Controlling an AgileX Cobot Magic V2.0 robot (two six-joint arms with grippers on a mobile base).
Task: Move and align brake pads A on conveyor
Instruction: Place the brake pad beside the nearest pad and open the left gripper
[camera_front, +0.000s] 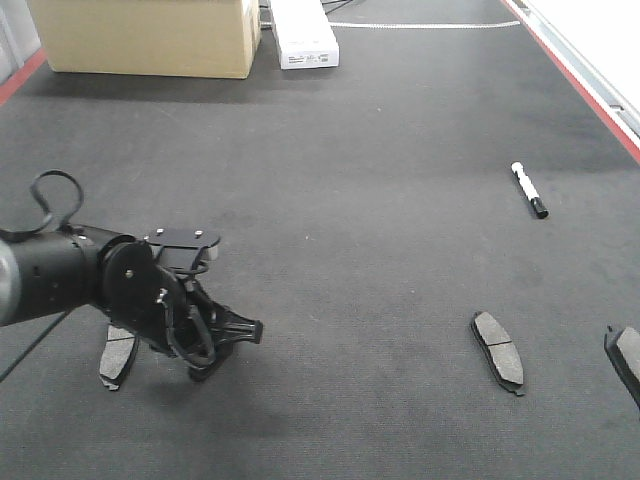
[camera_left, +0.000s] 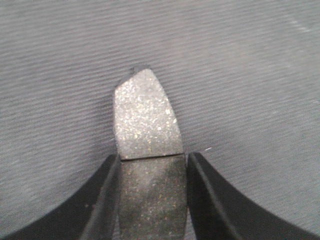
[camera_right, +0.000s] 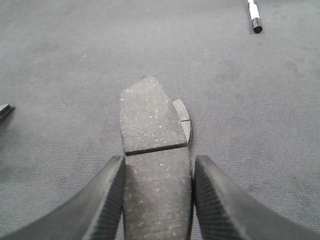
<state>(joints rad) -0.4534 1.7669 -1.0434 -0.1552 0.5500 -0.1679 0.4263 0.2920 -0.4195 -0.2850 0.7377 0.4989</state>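
The conveyor (camera_front: 350, 180) is a dark felt-like belt. In the left wrist view my left gripper (camera_left: 152, 167) is shut on a speckled brake pad (camera_left: 145, 120), a finger against each long side near its groove. In the front view the left arm (camera_front: 150, 295) hangs low at the left, with a pad (camera_front: 118, 357) showing under it. My right gripper (camera_right: 157, 167) is shut on another pad (camera_right: 152, 117), which covers most of a pad (camera_right: 184, 120) lying beyond it. A lone pad (camera_front: 498, 350) lies front right. One more (camera_front: 630, 352) shows at the right edge.
A black-and-white marker (camera_front: 528, 190) lies on the belt at the right, also visible in the right wrist view (camera_right: 254, 15). A cardboard box (camera_front: 150, 35) and a white box (camera_front: 303, 35) stand at the far end. A red edge strip (camera_front: 590, 85) runs along the right.
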